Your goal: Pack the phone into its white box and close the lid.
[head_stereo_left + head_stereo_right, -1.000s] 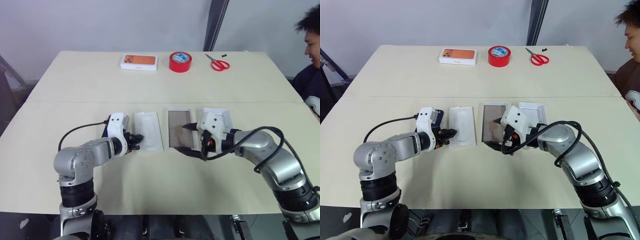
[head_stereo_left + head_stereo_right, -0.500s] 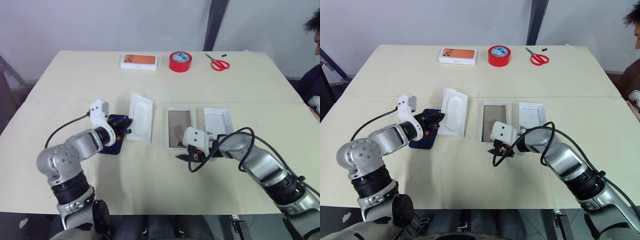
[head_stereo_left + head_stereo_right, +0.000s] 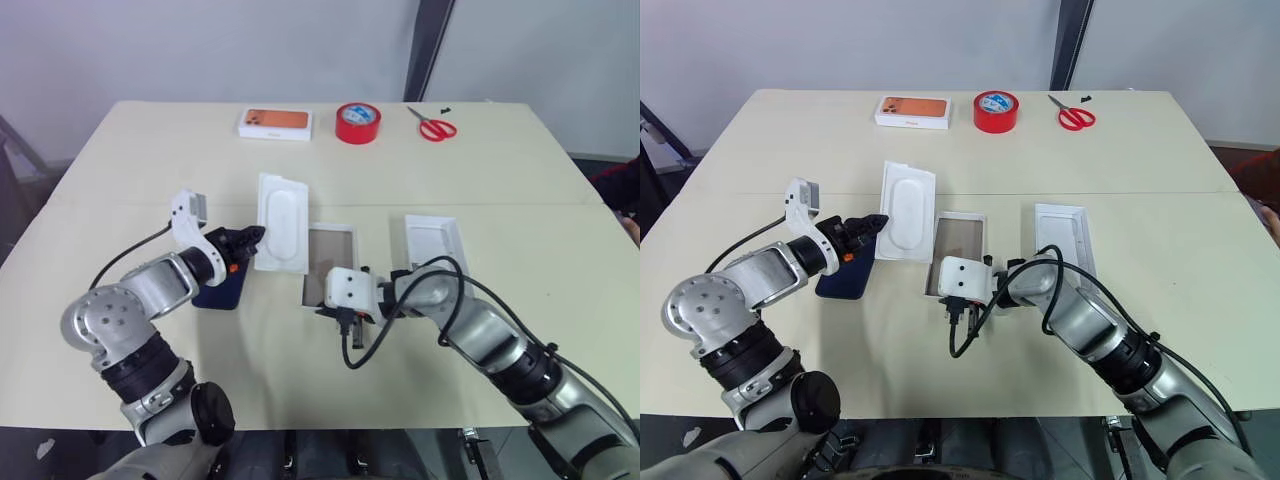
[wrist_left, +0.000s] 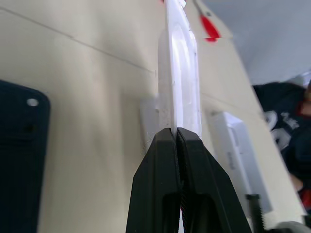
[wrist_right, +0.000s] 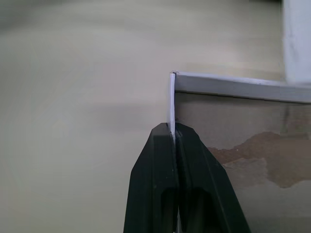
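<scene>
- Left claw [image 3: 872,224] is pinched tight on the edge of a white moulded insert [image 3: 906,212], holding that thin piece tilted up off the bench [image 3: 790,150].
- Right beside that arm, the phone [image 3: 847,277] lies flat on the bench, dark navy back up, camera end farther from the robot as best I can judge.
- Centre now: the white box [image 3: 330,262], an open shallow tray, sits slightly skewed, brownish inside.
- Right claw [image 5: 171,133] has its fingers pressed together on the thin rim at the near left corner of the tray.
- Just right of it, a second white tray-shaped piece [image 3: 433,240] lies flat, apart from the box.
- Far edge of the bench, left to right: a white box with an orange phone picture [image 3: 275,123], a red tape roll [image 3: 358,122], red-handled scissors [image 3: 432,124].
- Beyond that, a plain pale wall with a dark post [image 3: 430,45].
</scene>
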Controlling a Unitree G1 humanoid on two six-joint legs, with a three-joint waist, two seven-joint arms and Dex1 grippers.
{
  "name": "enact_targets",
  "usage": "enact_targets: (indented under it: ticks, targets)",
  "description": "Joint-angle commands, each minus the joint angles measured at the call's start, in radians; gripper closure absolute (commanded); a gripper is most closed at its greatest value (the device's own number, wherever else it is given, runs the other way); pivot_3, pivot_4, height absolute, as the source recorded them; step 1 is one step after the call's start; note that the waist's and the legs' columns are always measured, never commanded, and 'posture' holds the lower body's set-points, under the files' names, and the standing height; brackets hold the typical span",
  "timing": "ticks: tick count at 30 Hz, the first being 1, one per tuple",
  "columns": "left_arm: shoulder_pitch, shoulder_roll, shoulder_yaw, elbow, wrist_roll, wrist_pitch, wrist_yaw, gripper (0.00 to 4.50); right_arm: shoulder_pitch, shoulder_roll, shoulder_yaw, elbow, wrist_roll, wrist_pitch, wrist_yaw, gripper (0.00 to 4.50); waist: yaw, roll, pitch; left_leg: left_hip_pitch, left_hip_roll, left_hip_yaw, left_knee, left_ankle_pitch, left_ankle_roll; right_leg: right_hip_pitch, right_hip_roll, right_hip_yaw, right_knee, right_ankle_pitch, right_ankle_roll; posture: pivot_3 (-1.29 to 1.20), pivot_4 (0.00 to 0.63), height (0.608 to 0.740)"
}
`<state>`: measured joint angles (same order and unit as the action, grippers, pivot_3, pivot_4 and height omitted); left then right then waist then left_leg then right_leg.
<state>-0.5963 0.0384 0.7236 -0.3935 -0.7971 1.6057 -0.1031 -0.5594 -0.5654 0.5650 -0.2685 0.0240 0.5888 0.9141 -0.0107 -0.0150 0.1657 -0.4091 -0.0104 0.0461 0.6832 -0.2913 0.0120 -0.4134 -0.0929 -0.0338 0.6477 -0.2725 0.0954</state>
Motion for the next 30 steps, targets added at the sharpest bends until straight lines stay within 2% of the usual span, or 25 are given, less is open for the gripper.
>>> enact_targets:
  ticks: [1,3,5,6,7,14,20,29,30]
  targets:
    - [-0.004,-0.008,0.001,-0.015,-0.069,0.009,0.035,4.50,-0.017,0.014,-0.017,-0.022,0.014,0.003,0.025,3.89,0.002,0.000,0.000,0.000,0.000,0.000,0.000,0.000,0.000,0.000,0.000,0.000,0.000,0.000,0.000,0.00,0.150,0.719]
    - [-0.002,-0.018,0.002,-0.010,-0.093,0.009,0.062,4.50,-0.009,0.008,-0.042,-0.045,0.036,0.014,0.041,3.13,0.002,0.000,0.000,0.000,0.000,0.000,0.000,0.000,0.000,0.000,0.000,0.000,0.000,0.000,0.000,0.00,0.150,0.719]
    - [0.005,-0.034,-0.007,-0.011,-0.115,0.009,0.091,4.50,0.005,-0.014,-0.097,-0.076,0.052,0.016,0.036,2.08,0.003,0.000,0.000,0.000,0.000,0.000,0.000,0.000,0.000,0.000,0.000,0.000,0.000,0.000,0.000,0.00,0.150,0.719]
    - [0.010,-0.043,-0.015,-0.012,-0.126,0.009,0.106,4.50,0.013,-0.036,-0.126,-0.095,0.064,0.023,0.043,1.77,0.003,0.000,0.000,0.000,0.000,0.000,0.000,0.000,0.000,0.000,0.000,0.000,0.000,0.000,0.000,0.00,0.150,0.719]
    - [0.014,-0.052,-0.022,-0.011,-0.138,0.009,0.121,4.50,0.022,-0.063,-0.153,-0.114,0.077,0.024,0.056,1.14,0.004,0.000,0.000,0.000,0.000,0.000,0.000,0.000,0.000,0.000,0.000,0.000,0.000,0.000,0.000,0.00,0.150,0.719]
    - [0.057,-0.104,-0.098,0.010,-0.190,0.009,0.225,4.50,0.077,-0.202,-0.266,-0.154,0.114,0.022,0.100,1.14,0.004,-0.001,0.000,0.000,0.000,-0.001,0.000,0.000,0.000,0.001,0.000,0.000,0.000,0.000,0.000,0.00,0.150,0.719]
    - [0.077,-0.142,-0.148,0.032,-0.220,0.009,0.302,4.50,0.072,-0.194,-0.279,-0.131,0.107,0.013,0.081,1.14,0.002,-0.001,0.001,0.000,0.000,-0.001,0.000,0.000,0.000,0.000,0.000,0.000,0.000,0.000,0.000,0.00,0.150,0.719]
    - [0.083,-0.164,-0.156,0.051,-0.267,0.009,0.361,4.50,0.056,-0.158,-0.267,-0.106,0.090,-0.004,0.053,1.14,0.005,-0.002,0.001,0.000,0.000,-0.001,0.000,0.000,0.000,0.001,0.000,0.000,-0.001,0.000,0.000,0.00,0.150,0.719]
    - [0.083,-0.163,-0.156,0.053,-0.273,0.009,0.364,4.20,0.056,-0.155,-0.267,-0.104,0.089,-0.004,0.051,1.11,0.005,-0.002,0.001,0.000,0.000,-0.001,0.000,0.000,0.000,0.001,0.000,0.000,0.000,0.000,0.000,0.00,0.150,0.719]
